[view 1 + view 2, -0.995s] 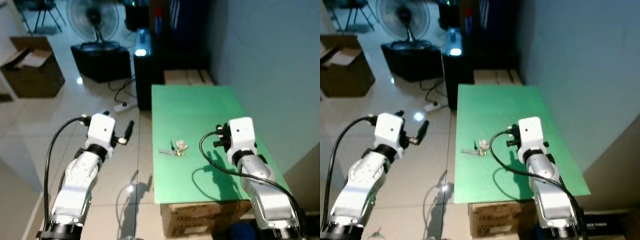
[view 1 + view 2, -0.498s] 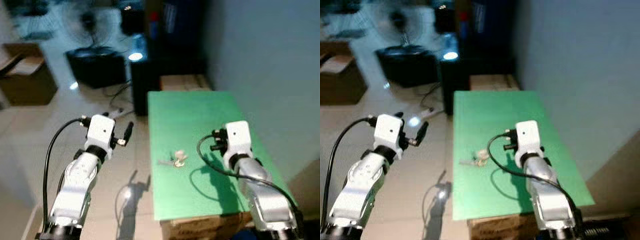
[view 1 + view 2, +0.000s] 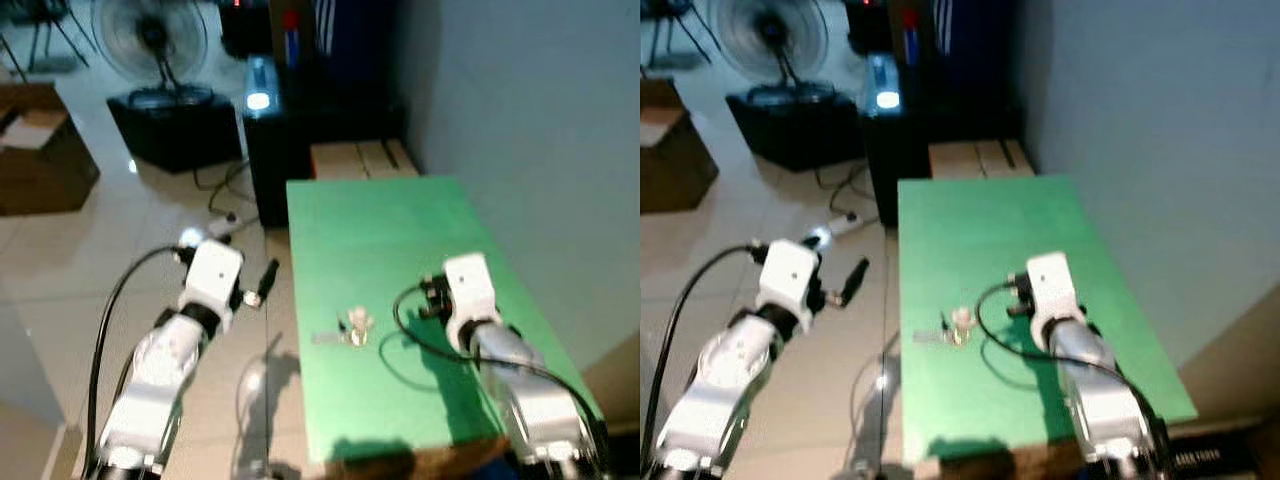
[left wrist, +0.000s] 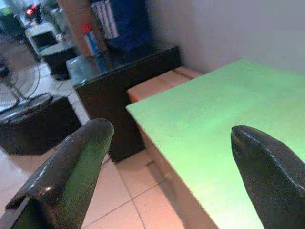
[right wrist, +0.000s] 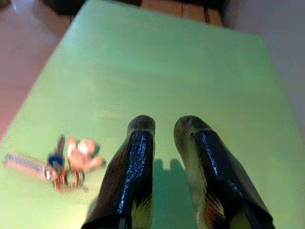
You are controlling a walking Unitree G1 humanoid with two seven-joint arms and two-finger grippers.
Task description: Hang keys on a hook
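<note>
A small bunch of keys [image 3: 348, 329] with a pale fob lies on the green table [image 3: 380, 225], near its left edge. In the right wrist view the keys [image 5: 62, 164] lie off to one side of my fingers. My right gripper [image 5: 164, 125] hovers low over the table, to the right of the keys, with its black fingers [image 5: 136, 167] shut and nothing between them. My left gripper [image 4: 171, 131] is open and held over the floor, left of the table; one of its fingers [image 3: 268, 279] points toward the table's edge.
A wall [image 3: 530, 140] runs along the table's right side. Behind the table stand brown boxes [image 3: 360, 158] and a dark cabinet [image 3: 300, 120]. A fan [image 3: 148, 35], a black unit [image 3: 170, 125], a cardboard box [image 3: 40, 150] and floor cables [image 3: 215, 222] lie at left.
The whole picture has shifted, so the camera has moved a little. The keys lie at the same spot on the table. Both arms keep much the same pose.
</note>
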